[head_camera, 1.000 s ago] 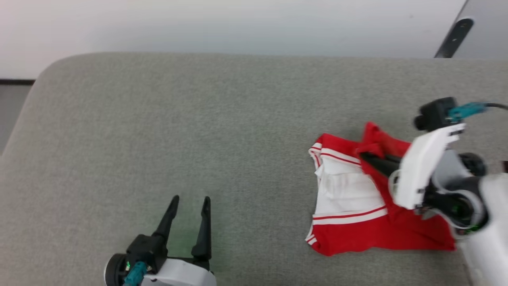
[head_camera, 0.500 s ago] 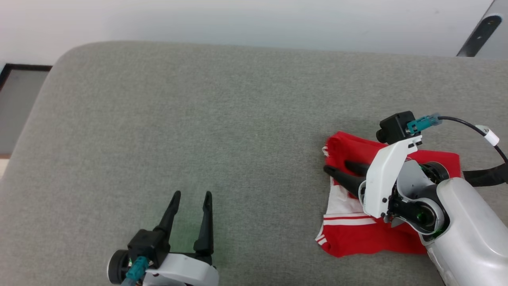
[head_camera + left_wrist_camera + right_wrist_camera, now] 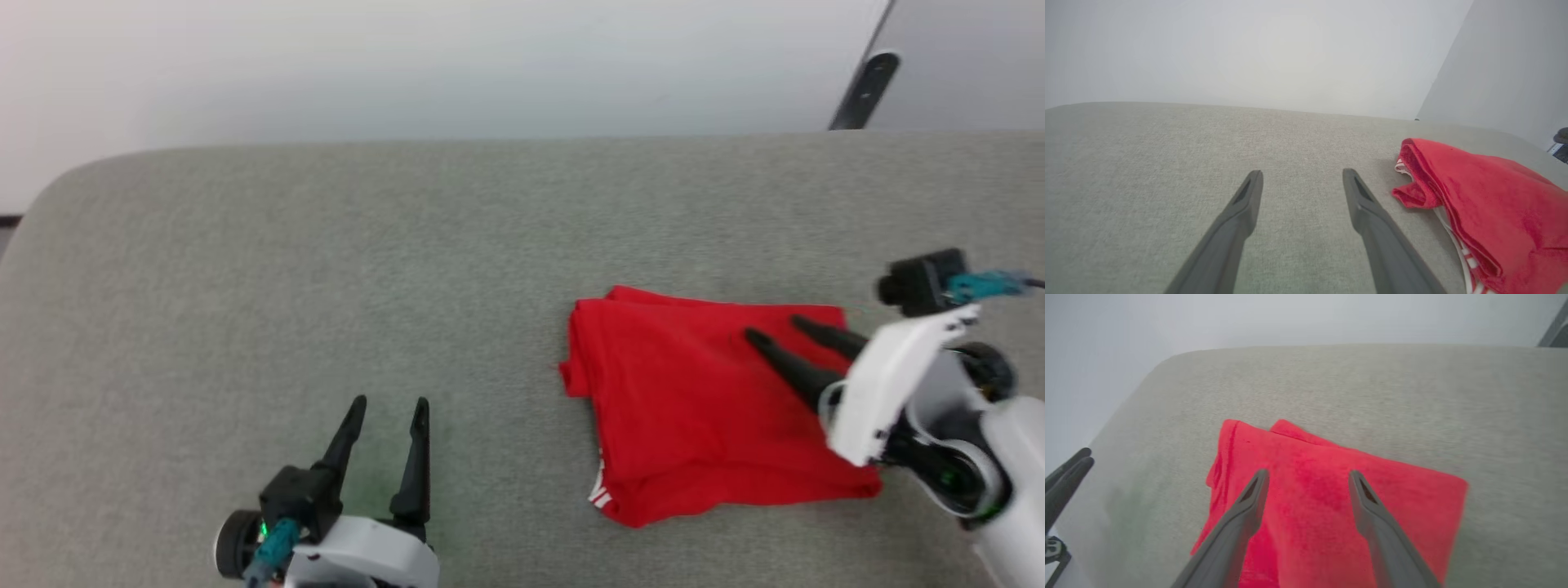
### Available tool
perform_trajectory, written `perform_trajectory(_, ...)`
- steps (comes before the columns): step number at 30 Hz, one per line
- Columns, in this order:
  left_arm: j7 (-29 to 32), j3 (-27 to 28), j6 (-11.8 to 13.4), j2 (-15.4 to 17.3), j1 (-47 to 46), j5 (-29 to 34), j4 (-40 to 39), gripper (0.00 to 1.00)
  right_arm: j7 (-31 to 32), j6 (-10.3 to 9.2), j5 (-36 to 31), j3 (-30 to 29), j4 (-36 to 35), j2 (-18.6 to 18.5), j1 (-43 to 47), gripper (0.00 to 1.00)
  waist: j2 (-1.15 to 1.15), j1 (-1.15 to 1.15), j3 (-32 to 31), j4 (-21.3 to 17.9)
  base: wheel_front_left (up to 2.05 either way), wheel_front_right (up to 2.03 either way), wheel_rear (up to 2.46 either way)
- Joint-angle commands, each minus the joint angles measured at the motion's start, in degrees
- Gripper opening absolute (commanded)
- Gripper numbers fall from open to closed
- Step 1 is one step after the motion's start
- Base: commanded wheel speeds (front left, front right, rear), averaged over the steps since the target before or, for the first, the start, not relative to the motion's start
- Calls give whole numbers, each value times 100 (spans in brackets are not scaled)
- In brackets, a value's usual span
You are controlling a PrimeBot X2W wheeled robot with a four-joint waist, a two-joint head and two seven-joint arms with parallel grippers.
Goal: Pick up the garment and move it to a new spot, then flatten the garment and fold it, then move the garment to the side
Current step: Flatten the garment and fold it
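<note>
As the garment [image 3: 718, 416] lies folded, only the move to the side looks left.
Compact red rectangle with layered edges and a slip of striped trim at the near corner, right of centre on the grey cushioned surface [image 3: 326, 269]. Right gripper [image 3: 773, 327] jaws released over the cloth, grasping nothing; left gripper [image 3: 389, 402] jaws released, well apart.
</note>
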Motion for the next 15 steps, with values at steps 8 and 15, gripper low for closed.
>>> perform_trajectory(8, -2, 256, -105, 109, -359, 88, 356, 100, -1642, -7, -275, -201, 372, -408, 457, 100, 0, 0, -396, -597, 0, 0, 0)
perform_trajectory(15, -2, 450, -143, 243, -73, 119, 397, 100, -2644, -7, -597, -340, 539, -375, 889, 100, 0, 0, -664, -730, 0, 0, 0)
